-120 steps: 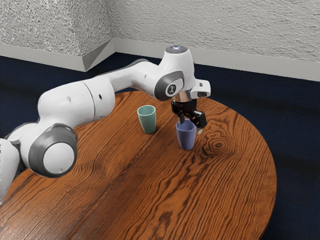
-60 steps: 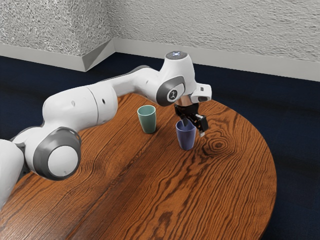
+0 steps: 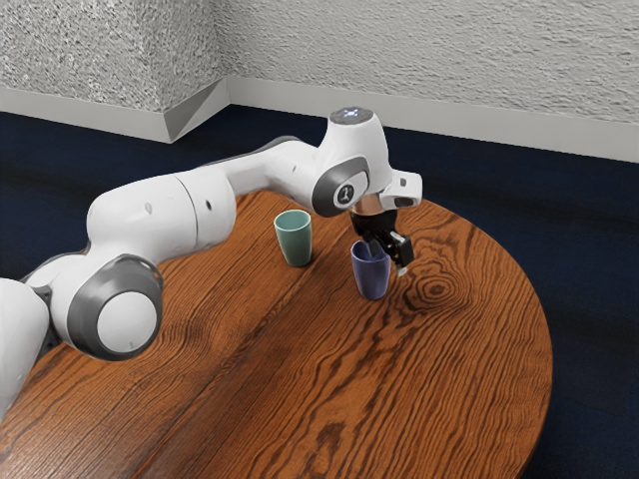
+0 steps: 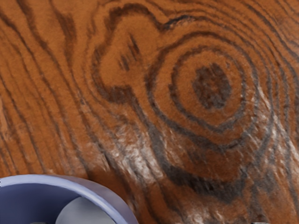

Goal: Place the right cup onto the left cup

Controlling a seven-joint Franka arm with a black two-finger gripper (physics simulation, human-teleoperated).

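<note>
Cut off in the wrist view, the blue cup (image 3: 371, 276) stands below the spread pincer (image 3: 389, 257), one fingertip obscure by its rim.

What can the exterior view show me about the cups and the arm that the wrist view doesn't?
The exterior view adds the green cup, the white arm, the black gripper with its jaws apart, the textured wall and the dark blue floor.

The wrist view adds a paler patch inside the purple cup.

Both share the purple cup and the wooden table with its ringed knot.
</note>
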